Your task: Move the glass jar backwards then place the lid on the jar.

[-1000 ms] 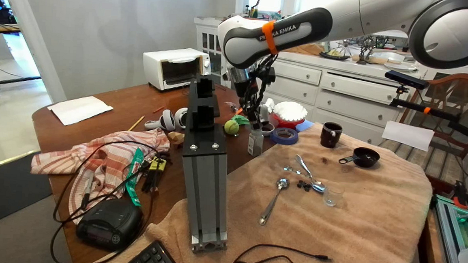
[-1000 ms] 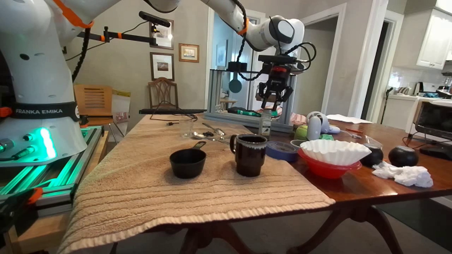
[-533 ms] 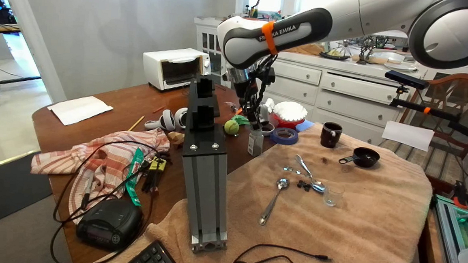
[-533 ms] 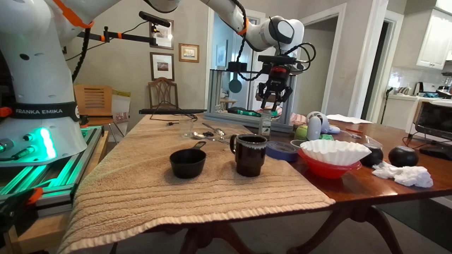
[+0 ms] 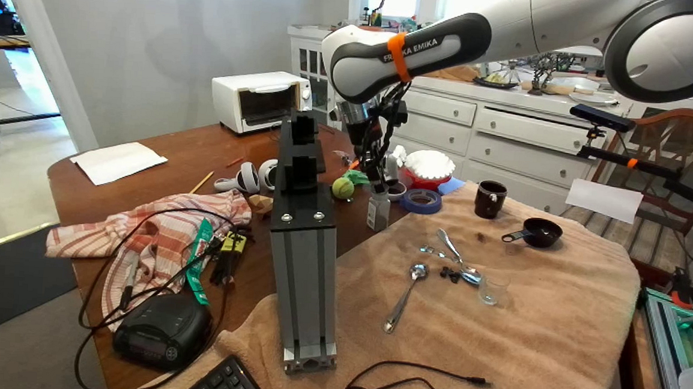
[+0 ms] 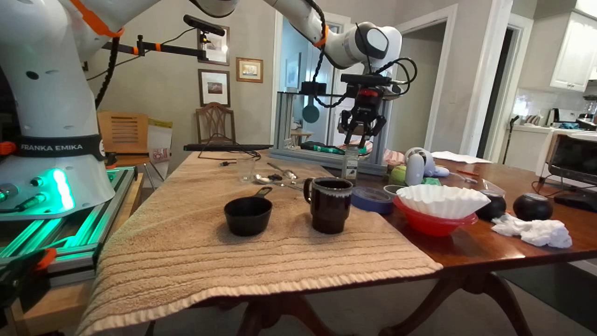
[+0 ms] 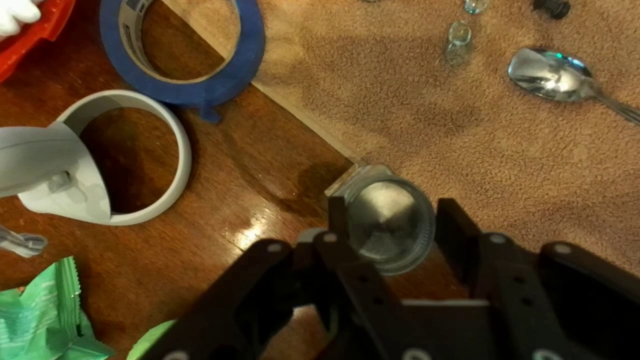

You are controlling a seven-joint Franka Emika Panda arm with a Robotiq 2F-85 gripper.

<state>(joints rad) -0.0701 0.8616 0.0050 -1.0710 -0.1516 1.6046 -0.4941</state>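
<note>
A small clear glass cup [image 5: 493,289] stands on the tan towel; it also shows in an exterior view [image 6: 246,170]. It is out of the wrist view. My gripper [image 6: 356,142] points down at the top of the square clear glass jar. In the wrist view, the two fingertips [image 7: 391,220] lie on either side of a round silver disc with a clear ridged rim, on the jar's top. The disc may be the lid. The fingers are part-way apart, about the disc's width. I cannot tell if they touch it. No other lid is clear.
A blue tape roll [image 5: 422,201], a white headset controller and a tennis ball [image 5: 342,188] are near the jar. Spoons [image 5: 403,297], a brown mug [image 5: 490,199] and a black scoop [image 5: 541,232] lie around the towel. A tall metal frame [image 5: 308,282] stands beside the arm.
My arm and gripper have hardly moved. The jar and the cup have not moved.
</note>
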